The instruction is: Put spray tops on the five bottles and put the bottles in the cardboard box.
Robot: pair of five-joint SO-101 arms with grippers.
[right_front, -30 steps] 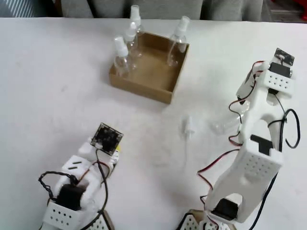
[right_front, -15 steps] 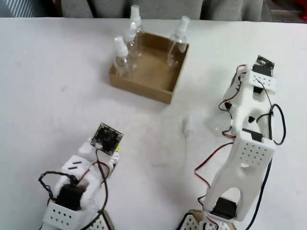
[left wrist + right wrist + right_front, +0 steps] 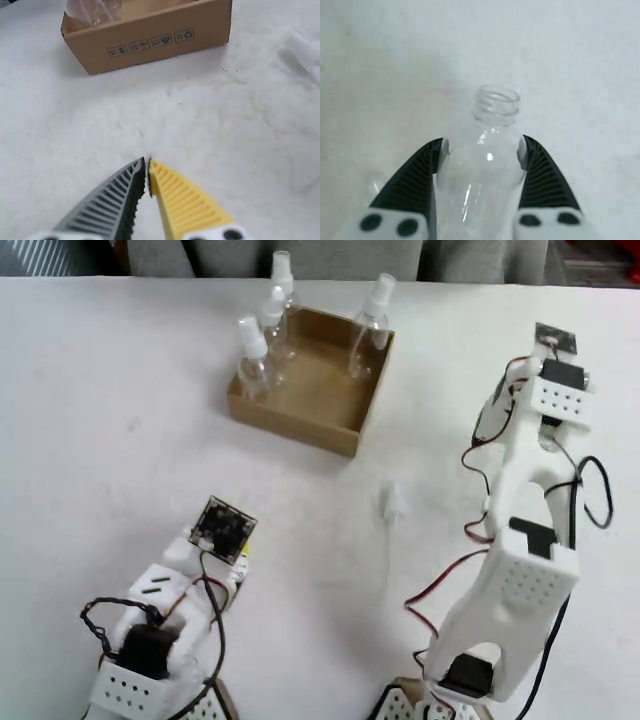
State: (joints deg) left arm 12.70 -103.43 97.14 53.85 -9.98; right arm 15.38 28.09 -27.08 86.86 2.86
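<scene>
The right claw point(image 3: 482, 147) grips the bottle point(image 3: 496, 107) mid-body (likely light, slick, squashable) right of the box point(image 3: 295, 423); left claw point(image 3: 147, 163) closed, empty.

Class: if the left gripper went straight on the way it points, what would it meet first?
Probably the near wall of the cardboard box, which lies ahead of the shut left gripper. Its downward tilt is unclear, so it might touch the table first.

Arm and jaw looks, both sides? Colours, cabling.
Left arm and right arm: white printed shells with dot-grid perforations, black servos, red and black wires, bare camera board at the wrist. Left gripper: one grey ribbed jaw, one yellow. Right gripper: both jaws black, ribbed, white bases.
</scene>
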